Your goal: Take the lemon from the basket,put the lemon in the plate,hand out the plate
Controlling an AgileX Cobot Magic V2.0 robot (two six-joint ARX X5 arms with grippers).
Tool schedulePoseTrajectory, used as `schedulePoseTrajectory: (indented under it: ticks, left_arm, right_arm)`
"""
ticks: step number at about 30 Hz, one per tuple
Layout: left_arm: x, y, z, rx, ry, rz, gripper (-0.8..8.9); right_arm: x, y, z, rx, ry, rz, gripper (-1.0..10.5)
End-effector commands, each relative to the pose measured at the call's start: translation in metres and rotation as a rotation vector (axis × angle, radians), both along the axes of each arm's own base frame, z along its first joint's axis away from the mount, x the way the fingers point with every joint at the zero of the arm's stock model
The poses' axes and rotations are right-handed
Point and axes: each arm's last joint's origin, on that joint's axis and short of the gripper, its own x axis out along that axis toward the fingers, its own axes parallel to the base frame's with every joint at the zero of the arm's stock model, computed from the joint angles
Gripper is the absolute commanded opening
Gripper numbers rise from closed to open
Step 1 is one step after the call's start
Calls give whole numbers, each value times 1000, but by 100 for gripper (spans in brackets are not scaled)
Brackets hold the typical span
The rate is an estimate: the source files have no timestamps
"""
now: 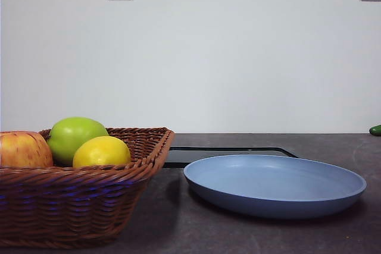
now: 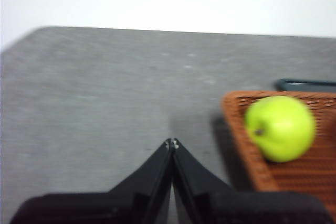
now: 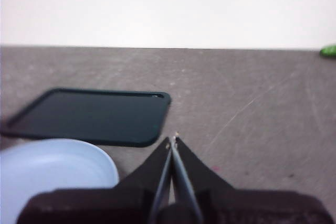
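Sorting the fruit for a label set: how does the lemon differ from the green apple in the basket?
The lemon is bright yellow; the green apple is light green. The lemon looks a bit smaller and sits nearer the camera, partly covering the green apple behind it. Both are smooth and rest inside the wicker basket, untouched by either gripper.

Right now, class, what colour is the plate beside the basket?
Light blue; the plate shows best in the front view.

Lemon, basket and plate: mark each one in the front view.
lemon (image 1: 102,151), front view, middle of its yellow skin.
basket (image 1: 71,200), front view, near woven wall.
plate (image 1: 274,203), front view, near outer rim.
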Motion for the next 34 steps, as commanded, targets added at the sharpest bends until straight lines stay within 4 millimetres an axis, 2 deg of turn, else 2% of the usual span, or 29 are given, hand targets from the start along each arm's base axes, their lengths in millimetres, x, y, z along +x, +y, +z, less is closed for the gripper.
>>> schedulePoseTrajectory:
  ticks: [1, 7, 10, 13, 17, 23, 29, 34]
  left_arm:
    - [0, -2, -3, -148, 9, -67, 8]
    - [-1, -8, -1, -345, 41, -240, 8]
    - [-1, -9, 3, -367, 32, -274, 7]
    - [-4, -8, 15, -364, 20, -235, 7]
    - [-10, -7, 38, -357, 36, -188, 7]
    - [-9, -8, 68, -362, 86, -230, 7]
    - [1, -11, 95, -373, 147, -320, 7]
    - [18, -12, 106, -320, 292, -373, 7]
  right_arm:
    - [0, 0, 0, 218, 27, -12, 4]
    - [0, 0, 1, 483, 73, -20, 3]
    - [-1, 1, 2, 489, 78, 6, 3]
    - [-2, 1, 8, 490, 73, 22, 3]
    - [-5, 1, 24, 484, 116, 10, 3]
    - [-5, 1, 56, 431, 183, 4, 3]
    - [1, 2, 91, 318, 278, -2, 3]
    - [15, 4, 109, 235, 398, 14, 3]
